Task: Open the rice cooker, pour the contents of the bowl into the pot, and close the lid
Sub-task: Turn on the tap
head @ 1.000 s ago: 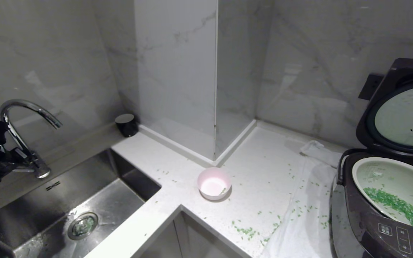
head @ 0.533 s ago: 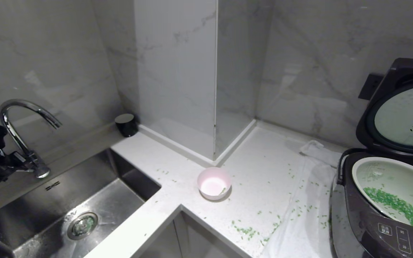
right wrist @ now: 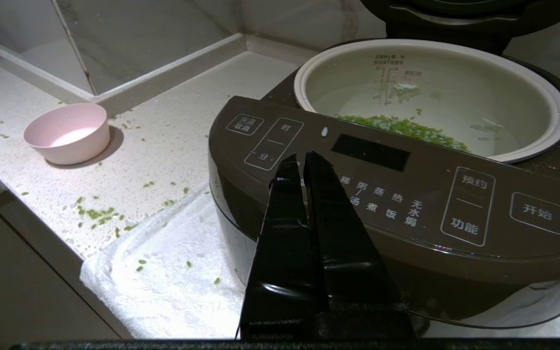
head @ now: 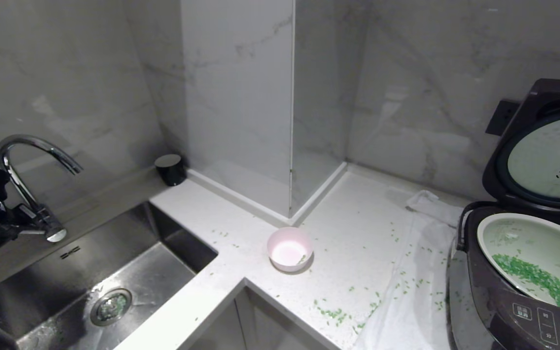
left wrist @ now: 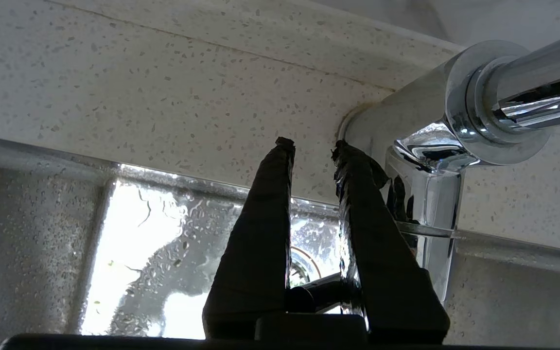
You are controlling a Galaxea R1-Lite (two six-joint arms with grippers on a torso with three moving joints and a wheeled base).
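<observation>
Head view: found the rice cooker (head: 503, 301) at the right edge of the counter, lid (head: 542, 155) swung up on its hinge, pale inner plate facing out. Saw the pot (head: 484, 233) seated inside, with the contents (head: 533, 279) lying as a green heap on its floor. Noted the bowl (head: 289, 249) upright on the counter, well apart from the cooker, all but empty save a stray bit or two. Spotted loose green grains (head: 331, 313) strewn over the counter and the white towel (head: 421, 272) beside the cooker.

Judged opening and pouring as done, though with spillage; judged only the closing of the lid as left.

Located the left gripper (left wrist: 312, 143) far off by the faucet (left wrist: 498, 116) above the sink (head: 66, 287), fingers drawn narrow with a slim gap, nothing seen between the tips. Located the right gripper (right wrist: 299, 159) low before the cooker's front panel, fingers pressed together and empty.

Read on the panel, in white: 开始, 预约 over 功能, 时 over 分, plus a row of cooking modes including 粥, 蒸, 煮, 饭. Made out no brand name. Could not read the level marks inside the pot.
</observation>
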